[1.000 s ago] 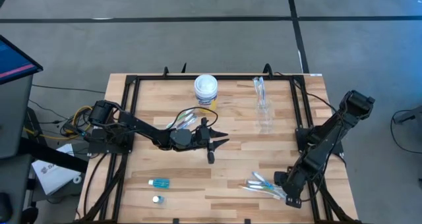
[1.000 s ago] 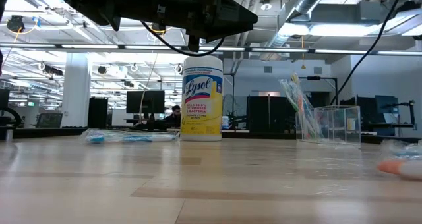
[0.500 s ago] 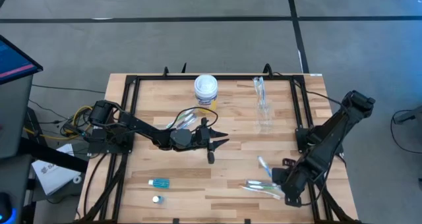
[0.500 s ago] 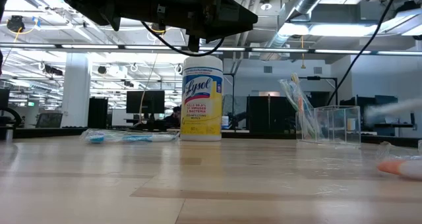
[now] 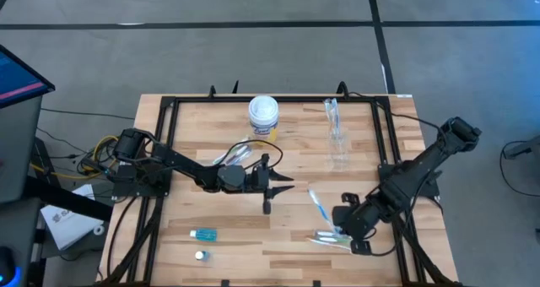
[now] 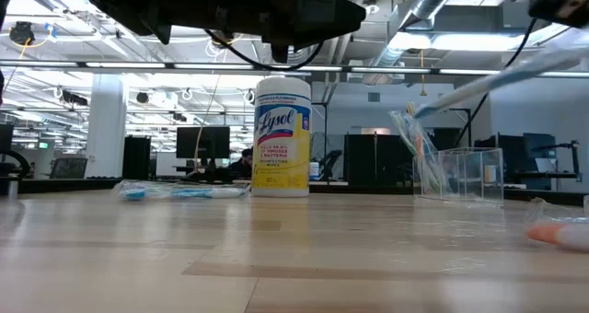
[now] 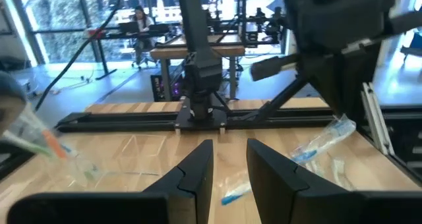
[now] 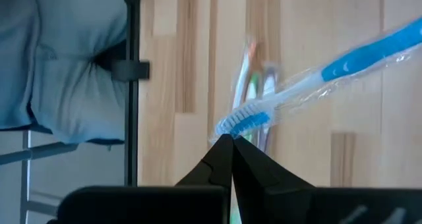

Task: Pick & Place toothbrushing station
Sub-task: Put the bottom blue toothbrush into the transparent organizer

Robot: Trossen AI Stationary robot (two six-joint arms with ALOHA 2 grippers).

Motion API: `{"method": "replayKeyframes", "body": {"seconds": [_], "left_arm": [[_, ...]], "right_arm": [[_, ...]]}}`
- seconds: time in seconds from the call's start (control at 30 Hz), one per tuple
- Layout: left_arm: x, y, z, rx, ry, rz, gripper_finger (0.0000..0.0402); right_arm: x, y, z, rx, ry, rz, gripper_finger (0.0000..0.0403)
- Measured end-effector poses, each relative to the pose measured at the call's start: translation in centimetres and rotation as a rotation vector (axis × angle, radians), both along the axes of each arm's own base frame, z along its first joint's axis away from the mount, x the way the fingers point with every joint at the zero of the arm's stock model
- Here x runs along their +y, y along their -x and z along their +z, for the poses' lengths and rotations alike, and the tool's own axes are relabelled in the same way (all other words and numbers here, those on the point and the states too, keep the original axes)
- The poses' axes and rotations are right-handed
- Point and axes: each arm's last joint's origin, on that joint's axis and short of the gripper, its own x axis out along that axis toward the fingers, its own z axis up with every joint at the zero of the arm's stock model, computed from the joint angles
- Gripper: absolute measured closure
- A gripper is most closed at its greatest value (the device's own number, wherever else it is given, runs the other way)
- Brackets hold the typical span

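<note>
My right gripper is shut on a blue toothbrush in a clear wrapper, held above the table; it also shows raised in the low view. Two or three more wrapped toothbrushes lie flat on the table just under it. My left gripper hovers open and empty over the table's middle. A clear cup with a wrapped brush in it stands at the far right. A small blue tube lies near the front left. More wrapped brushes lie by my left arm. My right gripper pinches the toothbrush's bristle end, through the clear wrapper, between its two shut fingertips. The brush sticks out ahead of the fingers, its handle pointing toward the table's far left. It is lifted clear of the table and tilted.
A white-lidded yellow-labelled canister stands at the far middle. A small white cap lies by the front left. A black frame runs around the wooden table. Bare wood lies between the tube and the toothbrush pile.
My right gripper has risen from the toothbrush pile at the front right and gone toward the table's left, carrying the blue toothbrush. The brush has been lifted clear of the pile and now hangs tilted in the air. The other brushes stay on the table.
</note>
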Motion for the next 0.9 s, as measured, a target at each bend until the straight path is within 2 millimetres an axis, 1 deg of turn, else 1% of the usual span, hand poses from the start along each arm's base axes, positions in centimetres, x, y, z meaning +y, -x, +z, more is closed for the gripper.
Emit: {"method": "replayKeyframes", "body": {"seconds": [0.13,0.3,0.4,0.57,0.7,0.9], "left_arm": [[-0.6,0.1,0.0,0.006,-0.120,-0.037,0.0314],[-2.1,0.4,0.0,0.007,-0.329,-0.087,0.0314],[-3.1,0.5,0.5,-0.010,-0.423,-0.109,0.0314],[-4.4,0.6,1.0,-0.014,-0.569,-0.078,0.0310],[-4.8,0.8,0.8,0.013,-0.640,-0.049,0.0289],[-4.5,0.8,0.0,0.103,-0.707,-0.039,0.0237]], "right_arm": [[-0.5,-0.9,0.2,-0.049,-0.012,0.005,0.0403],[-1.0,-2.0,0.6,-0.110,-0.039,-0.014,0.0403],[-1.3,-2.6,0.8,-0.156,-0.057,-0.019,0.0403],[-1.7,-3.5,1.2,-0.217,-0.084,-0.033,0.0403],[-2.0,-4.0,1.5,-0.248,-0.102,-0.050,0.0403],[-2.0,-4.5,2.0,-0.310,-0.134,-0.056,0.0403]]}}
